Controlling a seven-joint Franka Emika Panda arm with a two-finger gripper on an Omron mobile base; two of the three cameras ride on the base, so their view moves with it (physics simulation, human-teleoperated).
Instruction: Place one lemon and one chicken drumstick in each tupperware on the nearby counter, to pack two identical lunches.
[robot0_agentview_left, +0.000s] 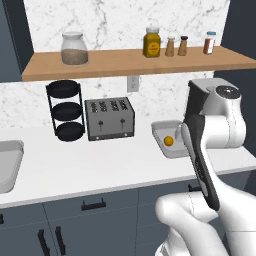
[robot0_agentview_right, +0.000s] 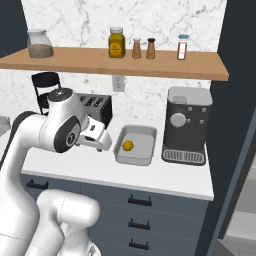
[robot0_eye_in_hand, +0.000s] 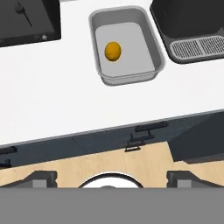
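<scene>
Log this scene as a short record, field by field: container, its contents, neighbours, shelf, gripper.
container: grey tupperware on the white counter
contents: one lemon; no drumstick in it
left of container: toaster, then black tiered rack
right of container: coffee machine
shelf: wooden wall shelf with jars and shakers
gripper: fingers apart, holding nothing, over the floor in front of the drawers
</scene>
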